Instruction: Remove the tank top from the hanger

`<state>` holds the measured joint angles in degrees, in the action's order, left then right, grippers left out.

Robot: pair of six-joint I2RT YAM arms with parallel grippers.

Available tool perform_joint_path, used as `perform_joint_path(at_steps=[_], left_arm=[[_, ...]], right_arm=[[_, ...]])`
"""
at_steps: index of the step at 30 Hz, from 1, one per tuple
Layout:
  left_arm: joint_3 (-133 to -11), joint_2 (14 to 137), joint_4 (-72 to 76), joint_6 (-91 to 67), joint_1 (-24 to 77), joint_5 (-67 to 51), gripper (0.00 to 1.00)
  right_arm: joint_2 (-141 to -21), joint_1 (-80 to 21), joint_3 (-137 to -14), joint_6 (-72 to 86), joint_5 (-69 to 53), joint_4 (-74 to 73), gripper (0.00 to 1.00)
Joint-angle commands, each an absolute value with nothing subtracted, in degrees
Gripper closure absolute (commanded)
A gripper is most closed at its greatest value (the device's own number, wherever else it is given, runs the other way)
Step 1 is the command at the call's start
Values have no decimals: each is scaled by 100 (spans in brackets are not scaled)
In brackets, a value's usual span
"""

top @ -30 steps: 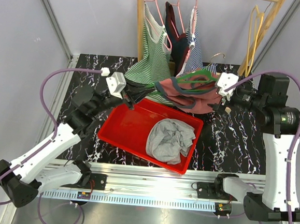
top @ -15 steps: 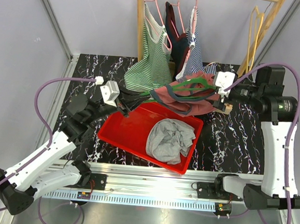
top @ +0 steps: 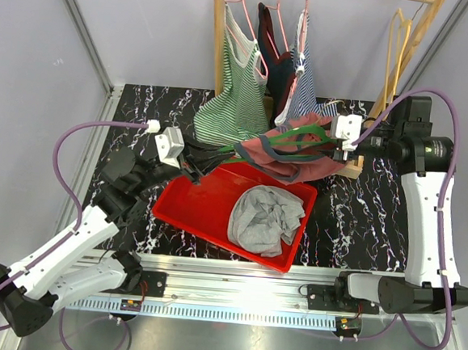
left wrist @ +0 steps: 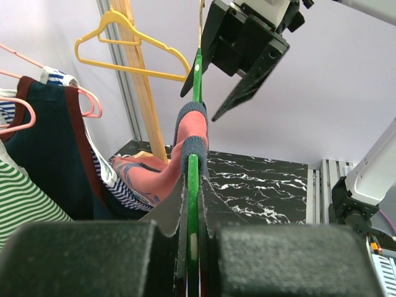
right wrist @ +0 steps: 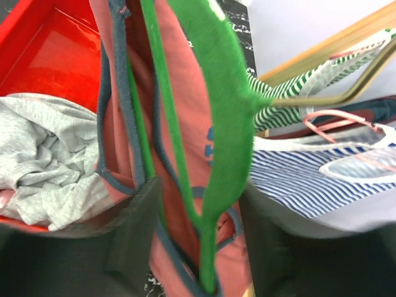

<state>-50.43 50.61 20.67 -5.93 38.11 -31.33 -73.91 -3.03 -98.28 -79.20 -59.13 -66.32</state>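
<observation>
Blue print on the tank top [right wrist: 185,93] is too hidden to read.

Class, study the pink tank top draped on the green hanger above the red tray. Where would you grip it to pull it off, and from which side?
Probably the loose lower body of the tank top, approached from the red tray side: it sags free below the green hanger, whereas the straps are looped around it.

Bright, even light (near jaws blurred).

Pale lilac walls [top: 132,21] enclose a black marbled table [top: 368,218].
</observation>
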Motion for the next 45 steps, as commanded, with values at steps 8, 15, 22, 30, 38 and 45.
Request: perform_joint_path(at_steps=[8, 15, 22, 30, 38, 45], left_arm=[[-5036, 5045, 3129, -888, 3709, -3410, 100], [-5001, 5124, 3155, -923, 3709, -3244, 100], [-5106, 5264, 2699, -853, 3700, -2356, 80], [-5475, 5458, 1821, -642, 3700, -1548, 17], [-6203, 6265, 1345, -1500, 3709, -2142, 11], [-6845, 7443, 1257, -2513, 3998, -2049, 17]], right_arm=[[-7374, -290, -9712, -8297, -6337, -6715, 72], [-7243, -281, -9536, -8210, -6197, -6583, 100], [-6909, -281, -9448, -6787, -5160, -6021, 100], [-6662, -281, -9123, -5134, -4105, -5546, 100], [-6601, -281, -8737, -4026, -3727, -5292, 100], [-6539, -273, -8394, -3736, -3577, -5133, 100]])
